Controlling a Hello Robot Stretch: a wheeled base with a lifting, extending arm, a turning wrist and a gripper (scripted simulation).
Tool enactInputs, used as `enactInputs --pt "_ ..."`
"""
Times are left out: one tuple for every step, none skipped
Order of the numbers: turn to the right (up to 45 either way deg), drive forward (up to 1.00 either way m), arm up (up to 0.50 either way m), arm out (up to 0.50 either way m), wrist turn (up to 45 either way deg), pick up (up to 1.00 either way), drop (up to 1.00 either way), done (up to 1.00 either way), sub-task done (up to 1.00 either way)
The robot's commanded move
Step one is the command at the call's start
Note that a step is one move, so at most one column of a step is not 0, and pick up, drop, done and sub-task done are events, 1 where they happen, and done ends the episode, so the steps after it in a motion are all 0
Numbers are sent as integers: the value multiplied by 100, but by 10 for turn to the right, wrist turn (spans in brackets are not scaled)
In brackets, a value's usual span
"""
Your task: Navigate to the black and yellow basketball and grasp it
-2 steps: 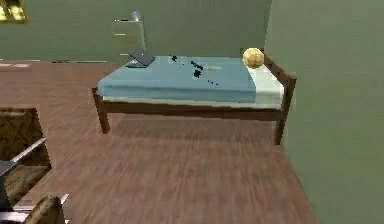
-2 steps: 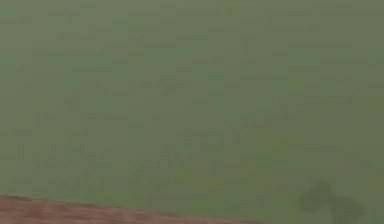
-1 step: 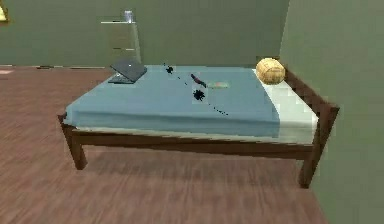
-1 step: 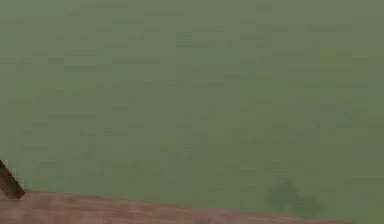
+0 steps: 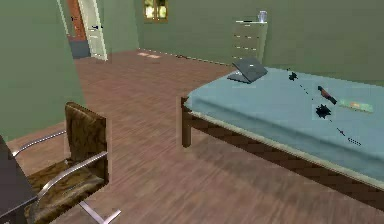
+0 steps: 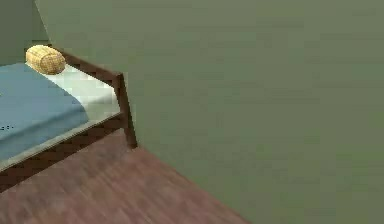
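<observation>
Green walls (image 6: pixel 260 90), dark wood floor (image 5: pixel 140 100), a blue-covered wooden bed (image 5: pixel 290 115), a brown chair (image 5: pixel 85 135), a pale dresser (image 5: pixel 250 40).

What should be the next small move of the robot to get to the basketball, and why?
Probably drive the base a little forward. In the arm side view a yellowish checked pillow, not the basketball, lies on the bed at the picture's far left. Going forward may bring the basketball into view, as neither picture shows it yet.

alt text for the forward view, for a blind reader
A dark wooden bed with a pale blue cover stands at the right, a grey laptop on its far corner. A brown leather chair with chrome arms sits lower left.
</observation>
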Motion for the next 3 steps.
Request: enactInputs --pt "0 100 0 0 0 0 0 0 0" --pt "-120 0 0 0 0 0 0 0 0" --pt "0 5 0 0 0 0 0 0 0"
